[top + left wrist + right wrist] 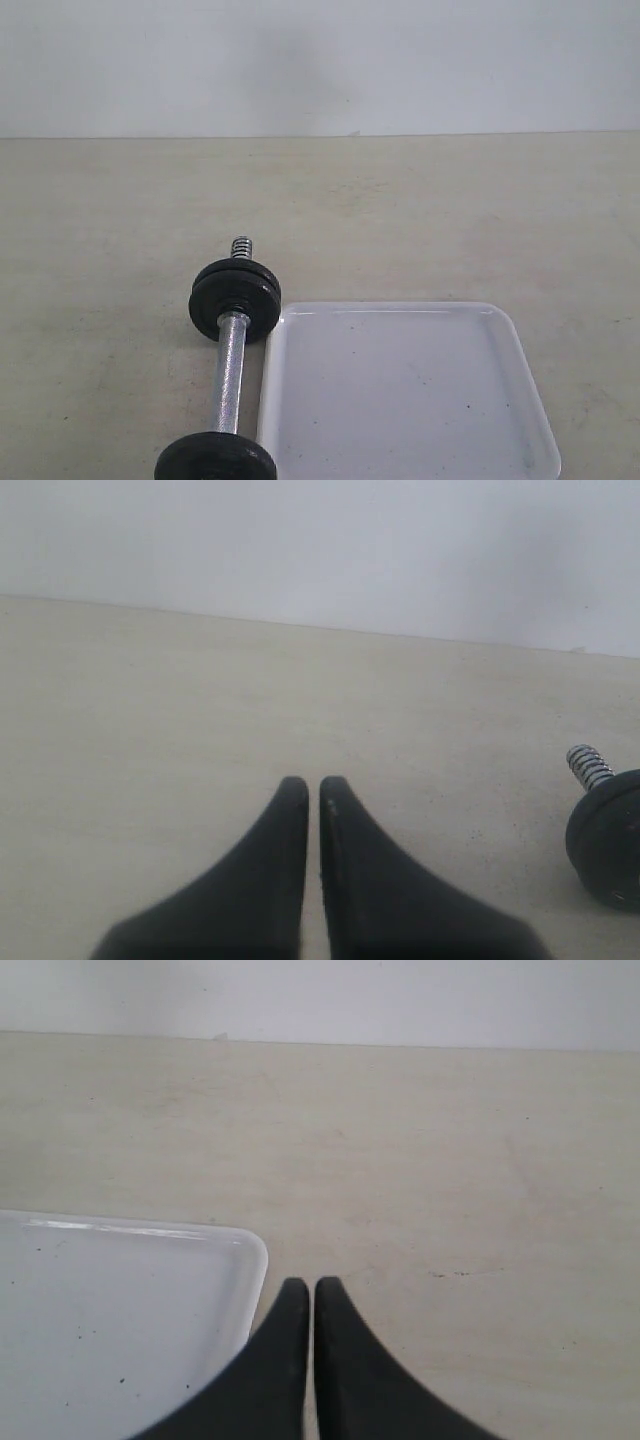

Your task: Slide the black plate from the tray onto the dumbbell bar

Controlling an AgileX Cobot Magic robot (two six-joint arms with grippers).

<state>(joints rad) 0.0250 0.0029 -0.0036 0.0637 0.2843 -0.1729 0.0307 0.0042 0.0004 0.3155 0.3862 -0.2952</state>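
Beige table point(450, 210): bare and smooth, so nothing would stop round discs rolling if they get knocked.
White tray point(400, 390): the visible part shows only dark specks. Its near edge is cut off by the frame.
Black plate: no loose one seen on the tray. It may be one of the discs on the bar; cannot tell. Risk: a grasp aimed at the tray finds nothing.
Dumbbell bar point(230, 370): lies along the tray's left side and runs away from the camera.
Far discs point(235, 300): a stack just beside the tray's far left corner, possibly touching it. Risk: shoving the tray shifts the bar.
Near disc point(215, 458): partly out of frame.
Threaded end point(241, 246): only a short stub pokes past the far discs. Risk: the coarse thread snags a plate's hole if it goes on tilted.
Left gripper point(313, 785): fingers pressed together and holding nothing, with the far discs off to its side.
Right gripper point(305, 1285): fingers together and holding nothing, by the tray's corner. Risk: either gripper pushes things if it comes down without spreading first.
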